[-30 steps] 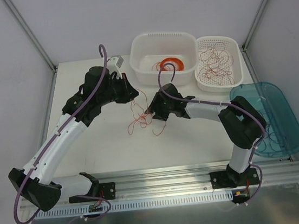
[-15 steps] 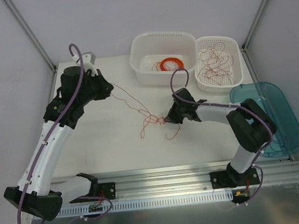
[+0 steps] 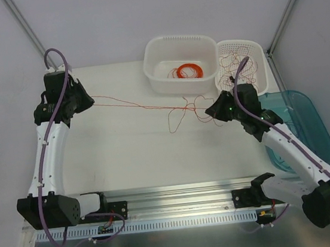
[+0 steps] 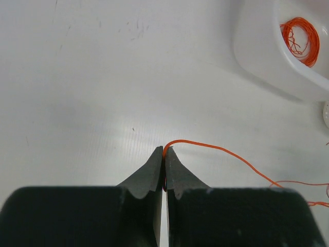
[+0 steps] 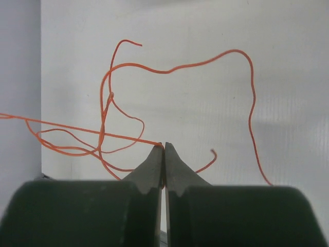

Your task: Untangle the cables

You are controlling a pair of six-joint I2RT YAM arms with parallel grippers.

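Well, over on the left the left gripper (image 3: 87, 100) is pinching an orange strand between tightly closed jaws. The cables (image 3: 178, 107) are stretching from it nearly straight, left to right across the middle of the table (image 3: 121, 159), into a loose snarl of loops just before the right gripper (image 3: 210, 111), which is likewise clamping a strand. I'd say they're pulling the tangle apart, and the next move is calling for a regrip nearer the small knot.
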